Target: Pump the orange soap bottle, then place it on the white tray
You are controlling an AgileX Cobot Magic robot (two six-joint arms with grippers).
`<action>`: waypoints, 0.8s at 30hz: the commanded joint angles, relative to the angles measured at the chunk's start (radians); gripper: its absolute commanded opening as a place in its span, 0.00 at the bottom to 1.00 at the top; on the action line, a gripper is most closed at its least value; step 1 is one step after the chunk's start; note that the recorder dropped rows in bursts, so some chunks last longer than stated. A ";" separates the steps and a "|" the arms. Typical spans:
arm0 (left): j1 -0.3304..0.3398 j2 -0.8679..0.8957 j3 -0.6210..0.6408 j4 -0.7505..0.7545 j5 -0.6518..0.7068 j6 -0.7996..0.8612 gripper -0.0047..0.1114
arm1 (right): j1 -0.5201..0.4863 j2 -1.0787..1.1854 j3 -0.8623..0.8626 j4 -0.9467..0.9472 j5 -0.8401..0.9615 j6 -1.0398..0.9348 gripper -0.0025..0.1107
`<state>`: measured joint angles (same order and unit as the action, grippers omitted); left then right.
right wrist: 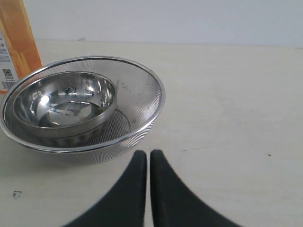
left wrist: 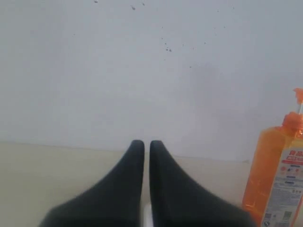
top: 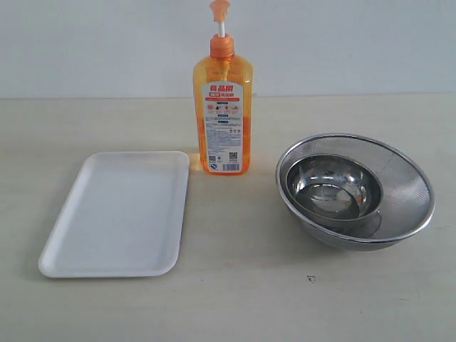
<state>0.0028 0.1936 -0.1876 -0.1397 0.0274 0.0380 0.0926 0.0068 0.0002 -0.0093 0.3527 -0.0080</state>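
orange soap bottle (top: 222, 121) — apart, untouched | left gripper (left wrist: 147, 144) clenched | right gripper (right wrist: 148, 153) clenched

Lab-like test bench: plain pale tabletop (top: 285, 306), blank white wall (top: 107, 43) behind. Kitchen props: orange soap bottle (top: 223, 128), white tray (top: 117, 214) left, steel bowl (top: 331, 189) inside mesh strainer (top: 407, 187) right.
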 commanded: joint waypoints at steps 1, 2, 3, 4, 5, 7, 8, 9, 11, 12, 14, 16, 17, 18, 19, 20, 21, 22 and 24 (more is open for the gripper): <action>-0.004 0.082 -0.057 0.003 0.008 0.003 0.08 | -0.003 -0.007 0.000 -0.001 -0.004 0.002 0.02; -0.004 0.102 -0.072 0.001 0.014 0.003 0.08 | -0.003 -0.007 0.000 -0.001 -0.004 0.002 0.02; -0.004 0.123 -0.089 0.001 0.029 0.003 0.08 | -0.003 -0.007 0.000 -0.001 -0.004 0.002 0.02; -0.004 0.144 -0.105 0.001 0.041 0.003 0.08 | -0.003 -0.007 0.000 -0.001 -0.004 0.002 0.02; -0.004 0.161 -0.120 0.001 0.052 0.003 0.08 | -0.003 -0.007 0.000 -0.001 -0.004 0.000 0.02; -0.004 0.205 -0.154 -0.001 0.081 0.003 0.08 | -0.003 -0.007 0.000 -0.001 -0.004 0.000 0.02; -0.004 0.223 -0.167 -0.001 0.091 0.003 0.08 | -0.003 -0.007 0.000 -0.001 -0.004 0.000 0.02; -0.004 0.244 -0.181 -0.001 0.096 0.003 0.08 | -0.003 -0.007 0.000 -0.001 -0.004 0.000 0.02; -0.004 0.283 -0.199 -0.001 0.098 0.003 0.08 | -0.003 -0.007 0.000 -0.001 -0.004 0.000 0.02; -0.004 0.317 -0.215 -0.001 0.098 0.003 0.08 | -0.003 -0.007 0.000 -0.001 -0.004 0.002 0.02; -0.004 0.346 -0.227 -0.001 0.093 0.003 0.08 | -0.003 -0.007 0.000 -0.001 -0.004 0.002 0.02; -0.004 0.352 -0.227 -0.001 0.093 0.003 0.08 | -0.003 -0.007 0.000 -0.001 -0.004 0.002 0.02; -0.004 0.352 -0.227 -0.001 0.090 0.003 0.08 | -0.003 -0.007 0.000 -0.001 -0.004 0.002 0.02; -0.004 0.352 -0.227 0.001 0.071 0.003 0.08 | -0.003 -0.007 0.000 -0.001 -0.004 0.002 0.02; -0.004 0.352 -0.227 0.001 0.066 0.003 0.08 | -0.003 -0.007 0.000 -0.001 -0.004 0.000 0.02; -0.004 0.352 -0.227 0.001 0.064 0.003 0.08 | -0.003 -0.007 0.000 -0.001 -0.004 0.000 0.02; -0.004 0.352 -0.227 0.001 0.062 0.003 0.08 | -0.003 -0.007 0.000 -0.001 -0.004 0.002 0.02; -0.004 0.352 -0.227 0.001 0.053 0.003 0.08 | -0.003 -0.007 0.000 -0.001 -0.004 0.002 0.02; -0.004 0.352 -0.227 0.001 0.045 0.003 0.08 | -0.003 -0.007 0.000 -0.001 -0.004 0.002 0.02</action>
<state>0.0028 0.5403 -0.4060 -0.1390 0.0940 0.0380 0.0926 0.0068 0.0002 -0.0093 0.3527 -0.0080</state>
